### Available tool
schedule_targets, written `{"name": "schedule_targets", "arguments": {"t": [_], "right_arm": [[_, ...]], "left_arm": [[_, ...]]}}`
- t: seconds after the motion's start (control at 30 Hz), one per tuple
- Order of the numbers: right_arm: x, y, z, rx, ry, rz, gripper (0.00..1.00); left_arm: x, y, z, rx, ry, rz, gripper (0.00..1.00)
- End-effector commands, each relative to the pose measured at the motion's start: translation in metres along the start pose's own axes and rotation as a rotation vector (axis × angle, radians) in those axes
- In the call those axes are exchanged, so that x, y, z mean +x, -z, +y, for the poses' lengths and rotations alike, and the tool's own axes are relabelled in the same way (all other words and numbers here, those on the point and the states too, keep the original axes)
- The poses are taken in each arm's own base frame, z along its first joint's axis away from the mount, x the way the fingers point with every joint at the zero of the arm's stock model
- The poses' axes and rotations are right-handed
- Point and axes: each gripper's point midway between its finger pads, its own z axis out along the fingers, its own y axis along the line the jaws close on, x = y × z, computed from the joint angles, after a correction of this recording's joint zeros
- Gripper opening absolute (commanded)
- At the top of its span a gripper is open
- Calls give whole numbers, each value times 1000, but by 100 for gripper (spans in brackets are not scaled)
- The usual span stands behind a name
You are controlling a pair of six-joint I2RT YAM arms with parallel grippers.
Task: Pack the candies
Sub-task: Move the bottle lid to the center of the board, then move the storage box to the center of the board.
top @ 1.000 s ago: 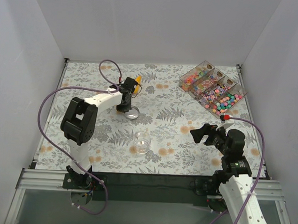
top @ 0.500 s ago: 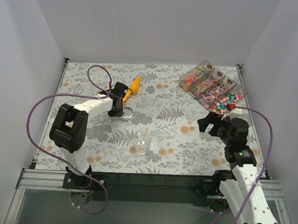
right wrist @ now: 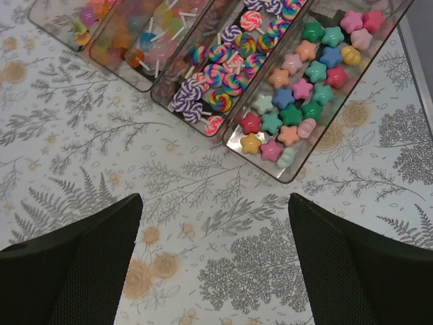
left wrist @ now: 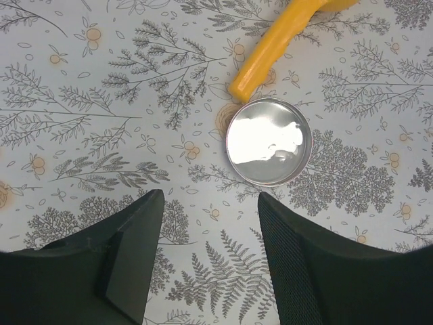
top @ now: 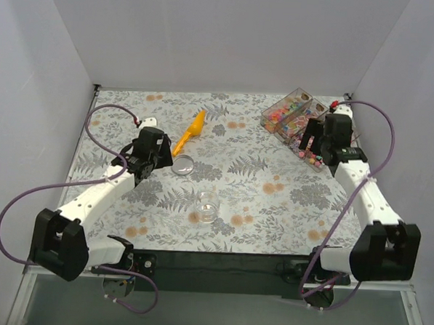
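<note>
From the top camera, a clear tray point(top: 347, 133) with several compartments sits at the upper right of the floral tablecloth point(top: 258, 201), and the candies point(top: 292, 119) lie inside it as a mix of pink, orange, blue and green. The right gripper point(top: 312, 143) hangs over the tray's near edge. At this size its jaws are hard to read. The left gripper point(top: 138, 160) is at centre left, pointed down at the cloth. Just to its right lies a round lid point(top: 182, 165), with an orange scoop point(top: 191, 130) above it. A small clear jar point(top: 207, 206) stands alone near the middle, well apart from both grippers.

In the left wrist view, the left gripper point(left wrist: 210, 203) has its two dark fingers point(left wrist: 128, 250) parted at the bottom of the frame, with only tablecloth between them. The shiny lid point(left wrist: 269, 151) lies flat above the gap, slightly right. The scoop's handle point(left wrist: 270, 47) runs down from the upper right and ends right at the lid's rim.

In the right wrist view, the right gripper point(right wrist: 215, 203) is spread wide and holds nothing. The tray crosses the top of the frame. Star-shaped candies point(right wrist: 298, 88) fill its rightmost compartment and swirl lollipops point(right wrist: 223, 61) the next one. The two compartments at upper left are blurred, possibly sweets on sticks.
</note>
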Motion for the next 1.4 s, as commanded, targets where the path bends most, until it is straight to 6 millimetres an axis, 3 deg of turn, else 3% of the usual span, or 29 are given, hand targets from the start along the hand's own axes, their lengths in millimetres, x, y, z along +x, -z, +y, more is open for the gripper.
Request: {"name": "schedule_targets", "arguments": {"t": [0.0,0.07,0.1,0.17,0.2,0.37,0.4,0.43,0.5,0.67,0.87,1.1,1.13,1.2,1.23,1.37], "right_arm": [[-18,-33,-20,143,-34,32,90],[-32,-47,-20,157,-75,26,82],[-22,-64,-27,182,-84,72,77],[-30,-80,-27,181,-121,79,70],[-23,-95,-31,191,-133,111,69],[-15,-132,-28,197,-144,165,61],[-18,-137,-26,195,-149,162,60],[-18,-141,-38,209,-169,169,59],[-8,-151,-37,213,-184,195,56],[17,-156,-41,239,-201,248,38],[26,-144,-28,189,-230,269,10],[39,-98,11,162,-238,240,4],[53,-91,22,151,-215,259,4],[63,-78,32,168,-228,254,2],[66,-66,47,145,-221,247,2],[100,-39,72,130,-320,301,2]], "left_arm": [[-9,7,9,-2,31,-102,57],[-15,11,8,6,41,-121,57],[-19,14,8,8,45,-140,57],[-22,16,10,0,48,-154,57],[-22,16,11,-3,48,-155,57],[-23,17,11,-4,45,-158,57],[-21,16,11,-5,41,-153,57],[-21,16,11,-4,40,-151,57],[-21,15,9,1,36,-145,56],[-21,15,10,-1,37,-144,56],[-23,17,8,10,38,-149,56],[-25,20,9,9,40,-158,56],[-25,20,9,9,40,-158,56],[-26,22,9,10,42,-164,56],[-27,22,10,10,43,-166,56],[-27,22,10,8,43,-167,56]]}}
